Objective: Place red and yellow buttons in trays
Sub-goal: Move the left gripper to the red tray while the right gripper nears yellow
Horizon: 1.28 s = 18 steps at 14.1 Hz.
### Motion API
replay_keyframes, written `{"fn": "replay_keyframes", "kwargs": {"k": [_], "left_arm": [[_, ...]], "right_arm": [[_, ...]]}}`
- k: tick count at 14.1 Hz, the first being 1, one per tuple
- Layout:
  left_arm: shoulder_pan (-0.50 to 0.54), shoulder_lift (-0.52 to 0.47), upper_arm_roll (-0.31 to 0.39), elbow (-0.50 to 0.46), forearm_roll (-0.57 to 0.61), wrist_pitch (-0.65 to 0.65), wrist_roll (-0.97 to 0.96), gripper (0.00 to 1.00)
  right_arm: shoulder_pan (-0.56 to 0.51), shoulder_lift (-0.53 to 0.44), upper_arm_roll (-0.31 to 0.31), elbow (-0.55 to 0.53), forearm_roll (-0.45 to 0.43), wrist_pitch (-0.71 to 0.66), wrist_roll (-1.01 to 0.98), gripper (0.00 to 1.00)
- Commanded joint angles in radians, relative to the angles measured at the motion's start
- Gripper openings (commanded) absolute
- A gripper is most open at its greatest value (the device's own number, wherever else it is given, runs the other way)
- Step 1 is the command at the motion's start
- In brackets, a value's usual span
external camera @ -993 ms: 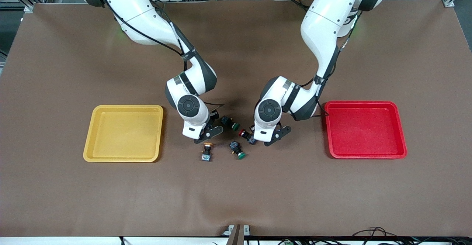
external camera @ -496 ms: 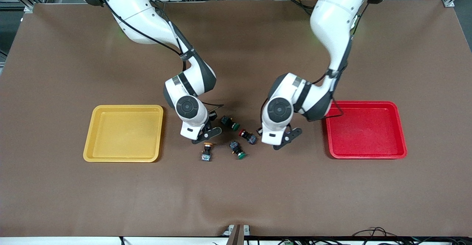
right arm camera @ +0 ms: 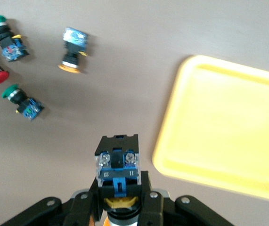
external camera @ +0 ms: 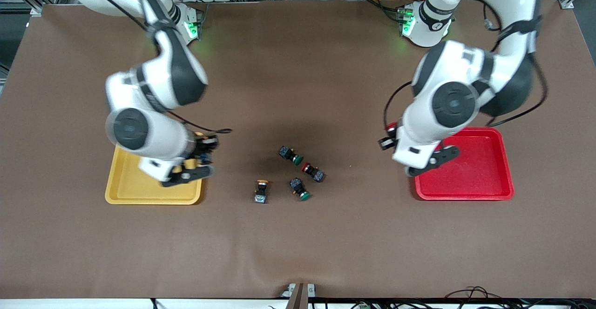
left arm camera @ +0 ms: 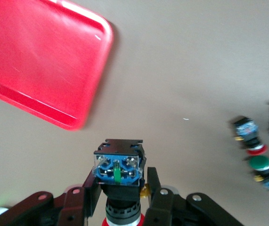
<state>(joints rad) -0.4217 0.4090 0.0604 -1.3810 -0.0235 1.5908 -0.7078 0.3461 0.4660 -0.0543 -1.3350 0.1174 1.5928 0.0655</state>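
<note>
The left hand (left arm camera: 121, 200) grips a red-capped button (left arm camera: 118, 165) by its neck, blue terminal block outward, in the air over the bare tabletop just beside the red tray (external camera: 484, 178). The right hand (right arm camera: 121, 200) clamps a yellow-capped button (right arm camera: 118, 162) the same way, over the yellow tray's (external camera: 122, 185) edge; the small print on its block cannot be read.

On the brown tabletop (external camera: 298, 244) between the trays lie four more buttons. Taking the second red-capped button (external camera: 312, 171) as the clock's centre in the front view, one green-capped button (external camera: 289, 154) lies at ten o'clock, another green one (external camera: 299, 188) at seven, and the second yellow-capped button (external camera: 261, 191) farther out at eight.
</note>
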Motion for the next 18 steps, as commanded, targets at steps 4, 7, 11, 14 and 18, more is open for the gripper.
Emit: {"fn": "replay_keyframes", "kwargs": {"k": [4,7,11,14,18], "left_arm": [[0.177,-0.062,-0.011,-0.062,0.056,-0.017,0.367,0.0],[0.248,-0.076,-0.016,-0.162,0.066,0.087,0.499,0.0],[0.293,-0.154,-0.016,-0.454,0.07,0.393,0.573,0.0],[0.31,-0.168,-0.016,-0.651,0.07,0.657,0.602,0.0],[0.397,-0.115,-0.017,-0.737,0.068,0.86,0.773,0.0]], "right_arm": [[-0.26,-0.014,0.019,0.008,-0.059,0.004,-0.229,0.14],[-0.376,0.025,0.019,-0.113,-0.067,0.204,-0.344,0.18],[-0.397,0.094,0.018,-0.28,-0.099,0.468,-0.354,0.22],[-0.418,0.092,0.019,-0.467,-0.097,0.69,-0.355,0.22],[-0.421,0.091,0.019,-0.585,-0.097,0.822,-0.357,0.22]]}}
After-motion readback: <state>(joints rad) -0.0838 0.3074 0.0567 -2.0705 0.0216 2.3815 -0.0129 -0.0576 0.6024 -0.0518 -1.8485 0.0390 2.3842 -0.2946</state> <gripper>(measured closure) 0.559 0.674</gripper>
